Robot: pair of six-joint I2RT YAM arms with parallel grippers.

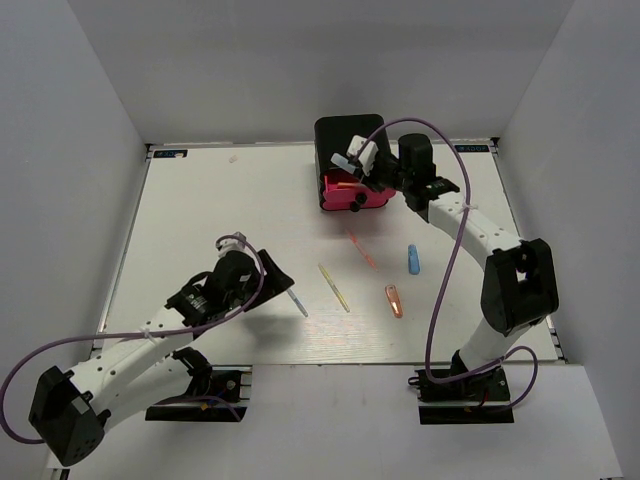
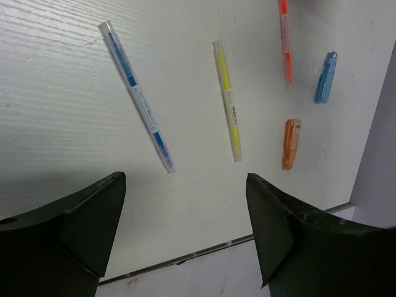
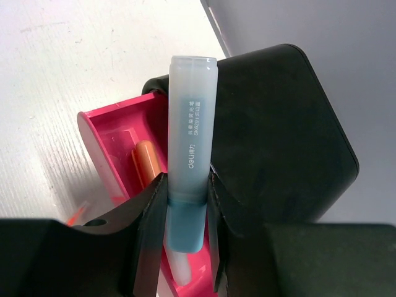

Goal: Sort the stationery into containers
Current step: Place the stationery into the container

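Observation:
My right gripper is shut on a chunky pale-blue marker, held slantwise over the open pink drawer of the black cabinet. An orange marker lies inside that drawer. From above, the right gripper hovers at the cabinet. My left gripper stands open and empty above the table, short of a blue-grey pen and a yellow pen. Further off lie an orange pen, a blue marker and an orange marker.
The loose pens and markers lie mid-table between the two arms, from the blue-grey pen to the blue marker. The table's front edge runs behind my left fingertips. White walls enclose the table on three sides.

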